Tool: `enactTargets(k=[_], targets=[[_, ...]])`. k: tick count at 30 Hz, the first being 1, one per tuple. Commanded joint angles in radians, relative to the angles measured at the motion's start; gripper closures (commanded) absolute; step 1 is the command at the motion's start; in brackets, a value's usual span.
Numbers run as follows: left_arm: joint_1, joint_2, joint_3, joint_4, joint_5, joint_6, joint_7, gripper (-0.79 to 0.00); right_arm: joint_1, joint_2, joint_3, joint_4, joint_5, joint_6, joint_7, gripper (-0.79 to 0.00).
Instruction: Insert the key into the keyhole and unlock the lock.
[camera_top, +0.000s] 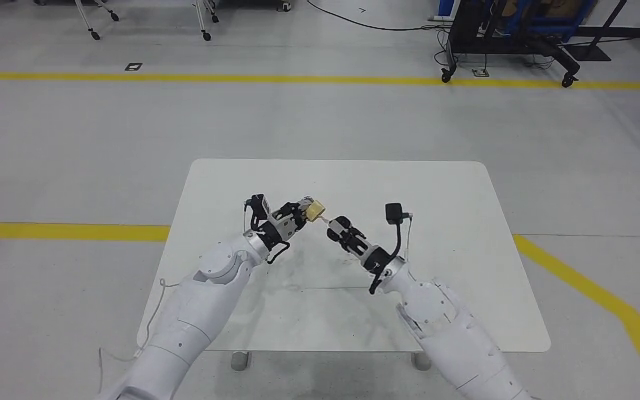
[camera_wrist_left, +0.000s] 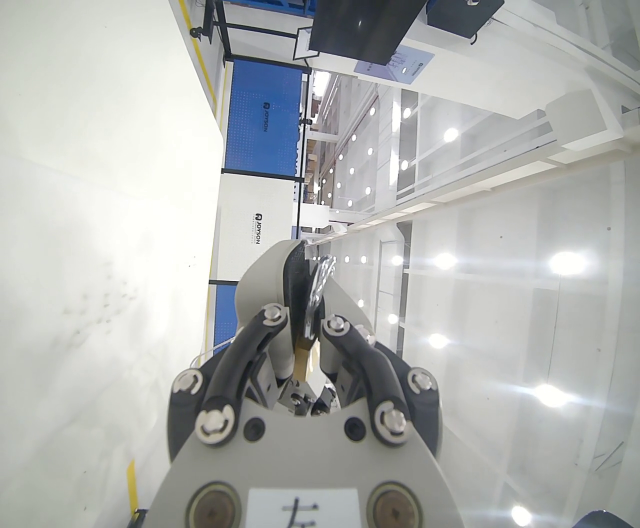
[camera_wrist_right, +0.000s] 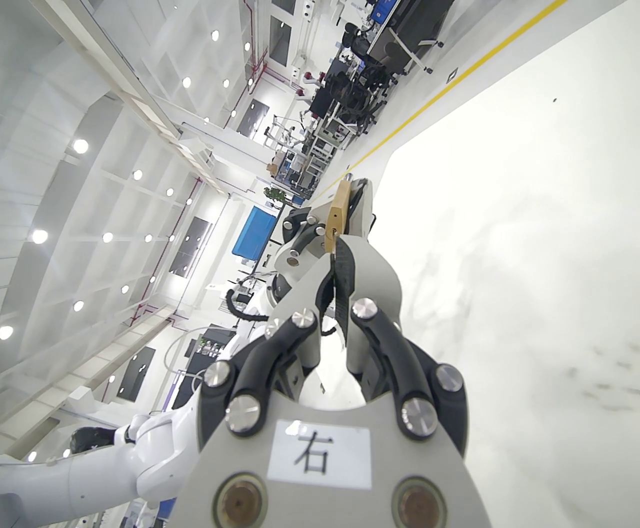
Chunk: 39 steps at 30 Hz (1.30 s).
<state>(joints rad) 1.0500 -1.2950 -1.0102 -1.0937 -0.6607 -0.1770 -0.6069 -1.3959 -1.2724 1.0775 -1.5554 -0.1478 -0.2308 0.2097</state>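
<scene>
Brass-coloured metal lock (camera_wrist_right: 337, 215) with satin faces, glossy silver metal shackle (camera_wrist_left: 320, 280), smooth pale grey plastic fingers (camera_wrist_right: 380, 280) with matt black pads (camera_wrist_right: 345, 272), matt white table (camera_top: 450, 200), faintly scuffed

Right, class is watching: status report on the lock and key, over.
Left gripper shut on padlock. Right gripper shut on key, tip at the keyhole, depth unclear. Nothing in the way.

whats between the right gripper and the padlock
Only the key: in the right wrist view its thin blade spans from the tips of the right gripper to the keyhole end of the brass padlock.
</scene>
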Motion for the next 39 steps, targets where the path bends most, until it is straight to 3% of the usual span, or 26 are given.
enactTargets(k=[1,13,39], targets=[[0.002,-0.001,-0.002,-0.001,0.004,0.001,0.001,0.0,-0.002,-0.001,0.0,-0.004,-0.004,0.005,-0.005,0.0],[0.006,-0.007,-0.009,-0.005,0.025,0.009,-0.004,0.0,-0.008,-0.007,0.004,-0.001,-0.01,0.031,-0.044,0.0],[0.012,-0.014,-0.03,-0.014,0.143,-0.025,0.029,0.0,-0.031,-0.008,0.015,-0.048,-0.018,0.071,0.022,0.0]])
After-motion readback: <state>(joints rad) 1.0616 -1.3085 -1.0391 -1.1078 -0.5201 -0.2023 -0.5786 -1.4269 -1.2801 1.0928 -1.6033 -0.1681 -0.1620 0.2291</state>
